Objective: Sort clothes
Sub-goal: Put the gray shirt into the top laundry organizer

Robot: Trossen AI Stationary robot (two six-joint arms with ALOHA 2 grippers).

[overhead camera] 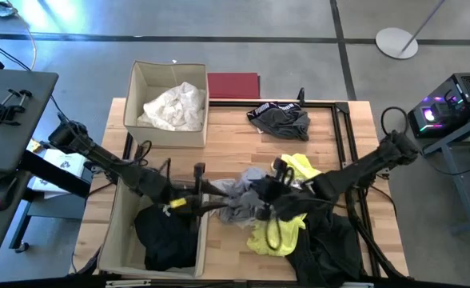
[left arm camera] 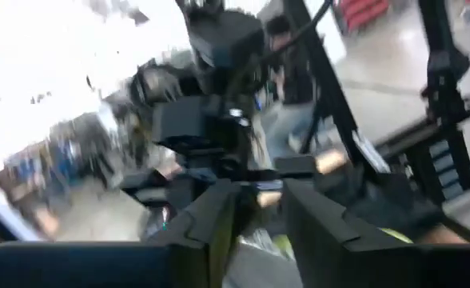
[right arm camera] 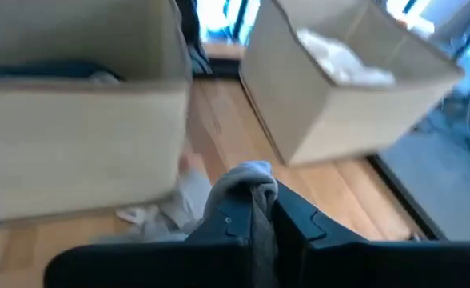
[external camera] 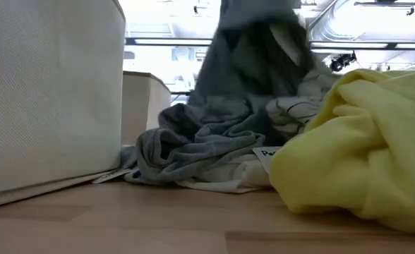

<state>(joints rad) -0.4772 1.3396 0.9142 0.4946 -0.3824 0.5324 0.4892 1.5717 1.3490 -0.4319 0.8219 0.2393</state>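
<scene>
- Two beige fabric boxes sit on the left part of the light wooden table [overhead camera: 243,132]: the far box [overhead camera: 165,80] holds a crumpled white garment [overhead camera: 173,108], the near box [overhead camera: 119,232] holds a black garment [overhead camera: 167,236].
- Right gripper [right arm camera: 263,220] sits over the middle of the table, fingers closed on a fold of the light grey garment [overhead camera: 233,200]; in the right wrist view the grey cloth bunches up between the two dark fingers.
- In the low view the grey garment [external camera: 214,141] is drawn upward from a heap on the tabletop, its lower part on the wood beside the near box.
- Left gripper [left arm camera: 255,216] reaches from the left across the near box toward the grey garment; the left wrist view shows its fingers a little apart, and whether cloth lies between them cannot be told.
- Neon yellow garment [overhead camera: 287,232] lies just beside the grey one on the right, touching it in the low view [external camera: 363,162].
- Black and dark navy cloth [overhead camera: 327,256] is piled at the near right edge.
- A dark grey and black garment [overhead camera: 279,120] lies apart at the far side.
- A flat dark red rectangle [overhead camera: 233,85] lies behind the table, beside the far box.
</scene>
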